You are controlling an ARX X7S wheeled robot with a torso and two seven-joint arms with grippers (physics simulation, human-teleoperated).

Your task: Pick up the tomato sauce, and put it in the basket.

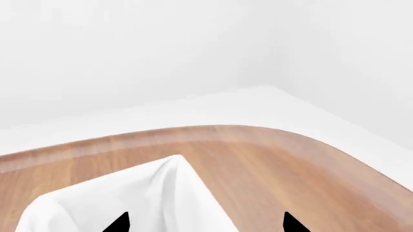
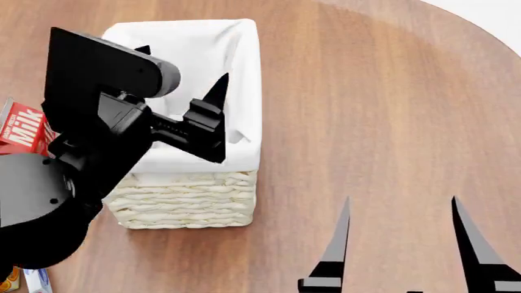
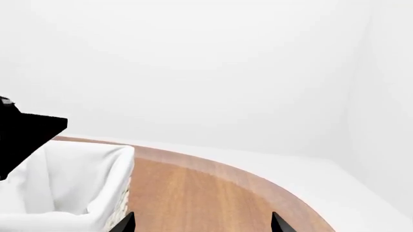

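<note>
The left gripper hung over the basket, its black fingers spread apart with nothing between them, one tip near the far wall and the other toward the right side of the lining. That placement fits a drop into the basket, since the arm reached in from the near left and the fingers stood above the white cloth rather than beside it. In the left wrist view the fingertips showed wide apart with only a corner of the folded cloth and the wooden table beyond them.

The tomato sauce did not appear in any view. It may have lain inside the basket beneath the arm, but the black wrist covered much of the interior, so that stays a guess.

The right gripper waited at the near right over bare wood, well apart from the basket, its two pointed fingers open and empty; held there it stayed out of the left arm's way. Its wrist camera saw the basket's right wall and the curved far edge of the table.

A red milk carton stood at the left edge, just beside the left arm, mostly hidden.
</note>
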